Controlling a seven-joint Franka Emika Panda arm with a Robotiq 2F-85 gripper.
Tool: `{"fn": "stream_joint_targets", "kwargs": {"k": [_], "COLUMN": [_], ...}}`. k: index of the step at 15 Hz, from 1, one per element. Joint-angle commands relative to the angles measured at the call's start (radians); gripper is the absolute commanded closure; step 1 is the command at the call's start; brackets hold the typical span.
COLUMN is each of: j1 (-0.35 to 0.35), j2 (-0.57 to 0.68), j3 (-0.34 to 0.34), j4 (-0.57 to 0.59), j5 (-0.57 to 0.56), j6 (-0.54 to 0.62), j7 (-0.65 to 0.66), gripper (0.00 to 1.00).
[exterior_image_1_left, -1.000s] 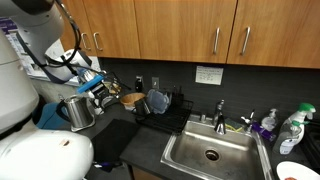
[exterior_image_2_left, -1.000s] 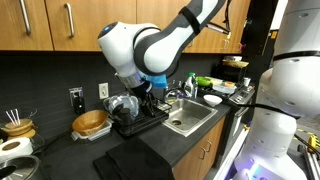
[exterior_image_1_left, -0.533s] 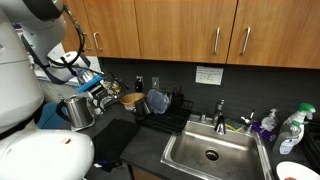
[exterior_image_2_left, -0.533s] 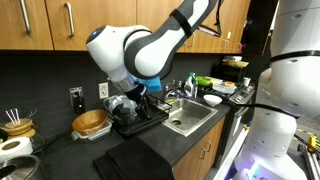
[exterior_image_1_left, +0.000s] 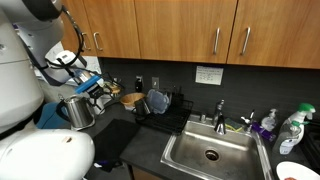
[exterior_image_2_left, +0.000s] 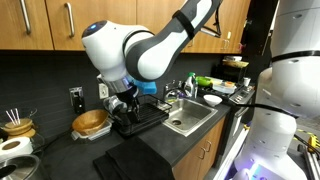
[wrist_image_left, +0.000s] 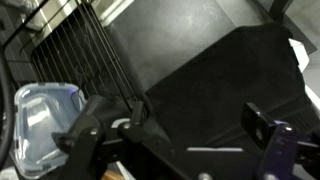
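Note:
My gripper (wrist_image_left: 178, 125) is open and empty, its two dark fingers spread over the black drying mat (wrist_image_left: 235, 75). In both exterior views the gripper (exterior_image_1_left: 100, 92) (exterior_image_2_left: 122, 104) hangs above the counter by the end of the black wire dish rack (exterior_image_1_left: 165, 112) (exterior_image_2_left: 145, 118). A wooden bowl (exterior_image_1_left: 130, 99) (exterior_image_2_left: 90, 122) sits close beside it. In the wrist view the rack's wires (wrist_image_left: 80, 50) and a clear container with a blue rim (wrist_image_left: 40, 112) lie to the left of the fingers.
A steel kettle (exterior_image_1_left: 78, 110) stands on the counter near the arm. A steel sink (exterior_image_1_left: 210, 152) (exterior_image_2_left: 190, 117) with a faucet (exterior_image_1_left: 220, 112) lies beyond the rack, with bottles (exterior_image_1_left: 290, 128) and bowls (exterior_image_2_left: 212, 98) past it. Wooden cabinets (exterior_image_1_left: 180, 30) hang above.
The arm has moved only a little, keeping the open gripper by the dish rack's end. Nothing was picked up.

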Motion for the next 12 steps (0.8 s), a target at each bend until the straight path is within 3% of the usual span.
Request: {"fn": "stream_joint_targets", "kwargs": {"k": [1,6,12], "j1": [0.035,0.006,-0.082], "j2": [-0.012,-0.021,0.027], "j3": [0.002,-0.04,-0.118], "j4": [-0.025,-0.11,-0.191], "j5": [-0.07,-0.075,-0.058], "j6": [0.184,0.597,1.033], "j7": [0.017,0.034,0.095], "gripper": [0.0,0.0,0.0]}}
